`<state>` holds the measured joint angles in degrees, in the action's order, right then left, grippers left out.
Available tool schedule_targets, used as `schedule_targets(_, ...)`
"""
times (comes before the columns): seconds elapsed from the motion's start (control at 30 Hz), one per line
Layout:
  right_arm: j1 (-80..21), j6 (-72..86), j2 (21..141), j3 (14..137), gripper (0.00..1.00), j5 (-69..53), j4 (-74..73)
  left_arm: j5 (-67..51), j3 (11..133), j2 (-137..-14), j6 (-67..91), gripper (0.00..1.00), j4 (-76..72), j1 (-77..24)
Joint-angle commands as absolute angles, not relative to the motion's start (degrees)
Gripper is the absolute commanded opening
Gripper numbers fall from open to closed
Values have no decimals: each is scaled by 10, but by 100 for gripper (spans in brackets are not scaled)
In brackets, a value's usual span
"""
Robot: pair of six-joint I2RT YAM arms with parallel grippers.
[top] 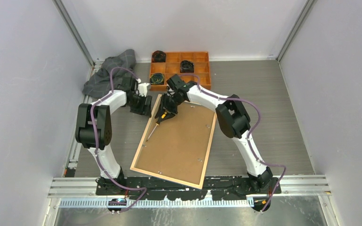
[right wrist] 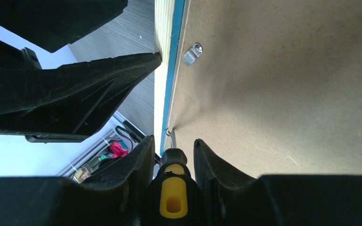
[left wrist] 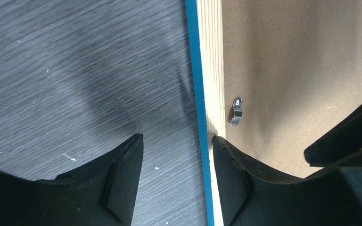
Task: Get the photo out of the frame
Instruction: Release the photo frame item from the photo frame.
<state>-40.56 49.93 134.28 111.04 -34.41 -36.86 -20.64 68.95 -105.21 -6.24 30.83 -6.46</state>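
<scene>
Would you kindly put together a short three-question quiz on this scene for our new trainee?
1. True or false: the frame lies with its blue front facing up.
2. What does the right gripper hold? A. a yellow-handled screwdriver. B. a pair of scissors. C. nothing.
3. In the top view, which long edge of the frame does the left gripper straddle?

Key:
1. False. The brown backing board faces up.
2. A.
3. The left edge, near its far corner.
</scene>
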Motion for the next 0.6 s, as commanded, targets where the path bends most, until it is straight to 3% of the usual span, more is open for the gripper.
schedule_targets(0.0, -414, 519, 1344, 1139, 1, -379, -347, -179, 691, -1064, -65, 56, 297, -76)
schedule_targets(0.1, -419, 526, 1351, 1144, 1, -390, -342, -170, 694, -1076, -60, 47, 302, -80)
schedule_targets(0.33, -426, 528, 1359, 1145, 1, -396, -343, -158, 702, -1098, -50, 44, 313, -85)
schedule_targets(0.47, -428, 532, 1361, 1143, 1, -404, -342, -148, 707, -1108, -47, 31, 322, -91)
schedule_targets(0.57, -431, 531, 1363, 1145, 1, -406, -343, -135, 709, -1116, -46, 28, 328, -98)
